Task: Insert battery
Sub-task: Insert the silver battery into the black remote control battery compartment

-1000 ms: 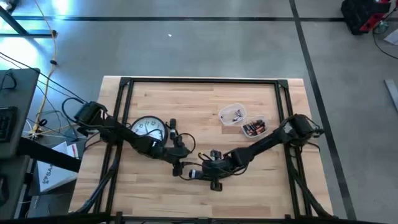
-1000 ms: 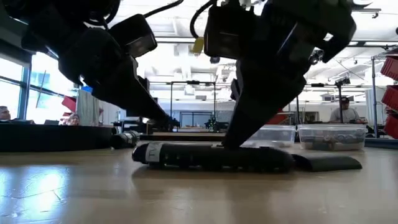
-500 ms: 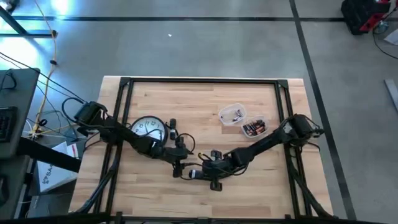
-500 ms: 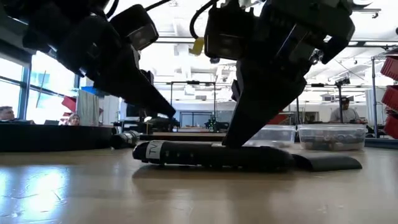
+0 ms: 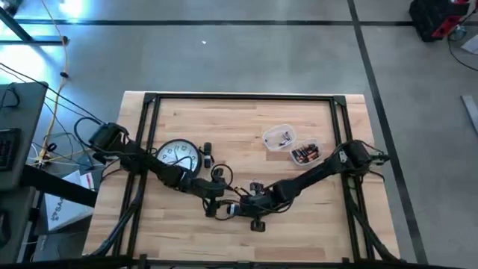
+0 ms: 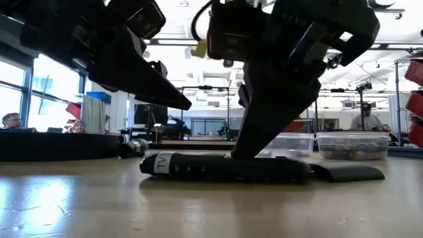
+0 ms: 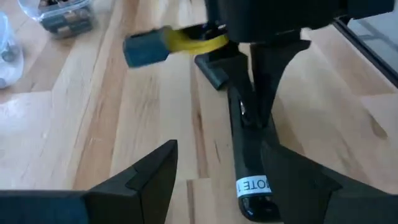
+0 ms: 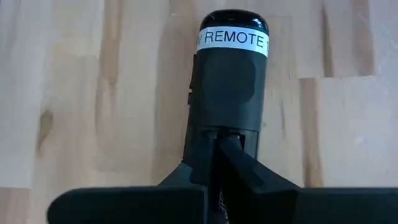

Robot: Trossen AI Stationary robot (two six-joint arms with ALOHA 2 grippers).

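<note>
A black TV remote [image 8: 230, 81] lies flat on the wooden table, its white-labelled end [image 6: 158, 163] toward the table's left. Its loose battery cover [image 6: 347, 173] lies on the table at its other end. My right gripper [image 8: 219, 155] is shut, with its tips down in the remote's open back. My left gripper [image 7: 217, 180] hangs open above the labelled end, one finger on either side, touching nothing. The battery is hidden. My right gripper's shut fingertips [image 7: 264, 106] press on the remote's back at the open battery recess [image 8: 227, 132], about midway along it. The fingers slant down from above and from the table's right, along the remote. The remote lies flat on the table. The fingers hide what is under them.
A round white clock [image 5: 178, 155] lies at the left, under my left arm. Two clear plastic containers [image 5: 278, 138] [image 5: 305, 153] of small parts stand at the far right. A yellow-and-blue cable tag [image 7: 168, 43] hangs from my right arm.
My left gripper has risen away from the remote's labelled end and stays open. My right gripper has stayed down on the remote, edging a little toward the table's left.
</note>
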